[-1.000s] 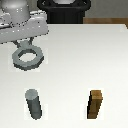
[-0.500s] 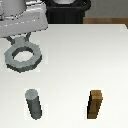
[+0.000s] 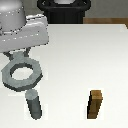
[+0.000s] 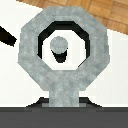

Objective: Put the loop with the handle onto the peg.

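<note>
One gripper (image 3: pixel 21 54) clamped on loop's handle (image 3: pixel 19 59), loop (image 3: pixel 22 74) lying flat, above upright peg (image 3: pixel 34 104)

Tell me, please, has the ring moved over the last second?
Yes. The ring has come toward the peg in the exterior view, and now sits just above it.

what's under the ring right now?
In the wrist view the peg shows through the hole of the ring, with white table around it. The exterior view shows the ring held above the peg, not yet on it. Whatever lies under the ring's metal is hidden.
</note>
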Motion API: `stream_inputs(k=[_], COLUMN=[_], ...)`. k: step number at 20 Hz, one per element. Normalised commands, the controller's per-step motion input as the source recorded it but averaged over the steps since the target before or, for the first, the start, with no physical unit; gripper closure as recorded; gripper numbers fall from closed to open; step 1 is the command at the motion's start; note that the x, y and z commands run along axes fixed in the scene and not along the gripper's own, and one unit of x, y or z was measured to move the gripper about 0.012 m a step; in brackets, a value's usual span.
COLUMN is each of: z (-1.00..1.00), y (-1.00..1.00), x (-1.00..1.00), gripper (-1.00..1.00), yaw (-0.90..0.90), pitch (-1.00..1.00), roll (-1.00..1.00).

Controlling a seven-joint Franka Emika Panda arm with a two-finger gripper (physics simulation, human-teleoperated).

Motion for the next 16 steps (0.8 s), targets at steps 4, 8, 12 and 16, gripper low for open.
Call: stream_inputs(k=[4,8,12,16], z=[0.0,0.0,-0.5,-0.75], y=[0.0,0.5,0.0,0.0], x=[0.0,0.0,0.25,0.25], gripper=[1.0,1.0,1.0,1.0], yaw=[0.0,0.0,0.0,0.0], pitch=[0.0,0.0,0.0,0.0], roll=[0.0,0.0,0.0,0.0])
